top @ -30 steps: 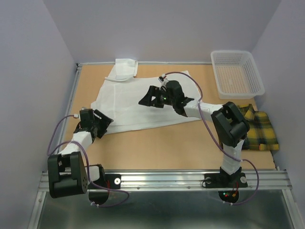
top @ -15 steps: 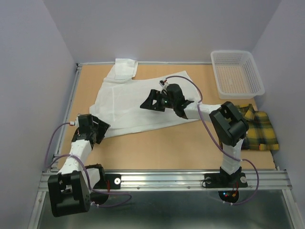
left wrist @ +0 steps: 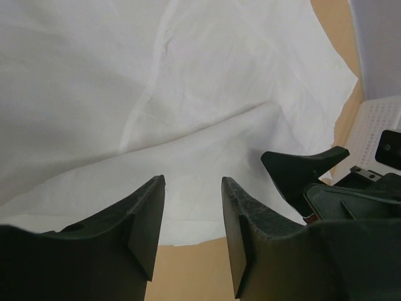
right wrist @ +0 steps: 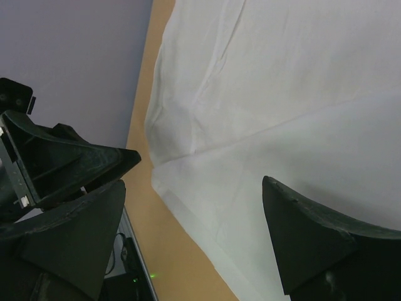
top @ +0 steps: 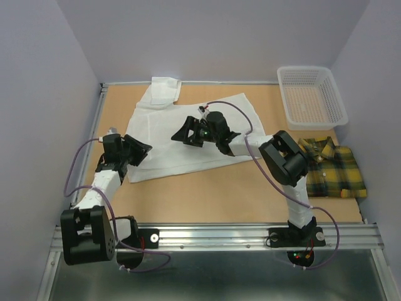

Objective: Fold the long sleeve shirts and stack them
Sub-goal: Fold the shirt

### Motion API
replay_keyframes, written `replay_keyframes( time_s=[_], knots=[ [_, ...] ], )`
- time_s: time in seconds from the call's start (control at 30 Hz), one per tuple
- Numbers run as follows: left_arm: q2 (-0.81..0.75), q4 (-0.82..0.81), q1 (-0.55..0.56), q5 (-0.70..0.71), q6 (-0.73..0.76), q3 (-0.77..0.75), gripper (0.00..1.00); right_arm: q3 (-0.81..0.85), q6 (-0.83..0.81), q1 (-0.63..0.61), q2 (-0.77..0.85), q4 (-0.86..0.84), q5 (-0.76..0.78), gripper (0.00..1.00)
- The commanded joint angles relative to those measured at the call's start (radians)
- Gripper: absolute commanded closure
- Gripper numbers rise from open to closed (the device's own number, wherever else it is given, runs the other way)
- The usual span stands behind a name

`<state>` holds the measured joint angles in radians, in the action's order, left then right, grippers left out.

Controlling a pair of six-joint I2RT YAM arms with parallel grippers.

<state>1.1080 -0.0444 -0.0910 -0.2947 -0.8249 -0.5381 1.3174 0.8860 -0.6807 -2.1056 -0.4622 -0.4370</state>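
Looking down from the top camera, the white shirt (top: 188,128) is spread flat on the table (top: 213,191), sitting around 11 o'clock from the table's middle, with a folded bit of it bunched right at the back edge near 11. The plaid shirt (top: 330,168) is lying folded way over at 3 o'clock by the right edge, well apart from the white one. The basket (top: 311,94) sits in the 1 o'clock corner just behind it. The left gripper (top: 139,149) is at the white shirt's near-left corner, roughly 8 o'clock on the cloth. Its wrist cam shows the jaws parted a little with nothing pinched between them, just white fabric and a strip of bare table beyond the gap. The right gripper (top: 183,133) is over the middle of the white shirt, pointing toward 9 o'clock at the other one, jaws spread wide and not gripping anything either. It's not touching the cloth. Each wrist cam catches the other gripper across the fabric. The white shirt has some soft creases but is mostly smooth.
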Motion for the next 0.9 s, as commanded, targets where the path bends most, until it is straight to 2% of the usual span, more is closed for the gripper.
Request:
replay_keyframes(
  time_s=[0.0, 0.3, 0.6, 0.87],
  knots=[
    [0.061, -0.153, 0.019, -0.061, -0.037, 0.019, 0.50, 0.089, 0.067, -0.010, -0.033, -0.099, 0.026, 0.06],
    [0.211, -0.245, 0.022, -0.060, -0.043, 0.099, 0.59, 0.186, 0.108, -0.043, -0.116, -0.101, -0.002, 0.05],
    [0.216, -0.230, 0.022, -0.012, -0.072, 0.165, 0.60, 0.278, 0.139, -0.100, -0.201, -0.084, -0.042, 0.05],
    [0.202, -0.167, 0.014, 0.025, -0.071, 0.164, 0.60, 0.355, 0.123, -0.135, -0.287, -0.009, -0.043, 0.05]
  ],
)
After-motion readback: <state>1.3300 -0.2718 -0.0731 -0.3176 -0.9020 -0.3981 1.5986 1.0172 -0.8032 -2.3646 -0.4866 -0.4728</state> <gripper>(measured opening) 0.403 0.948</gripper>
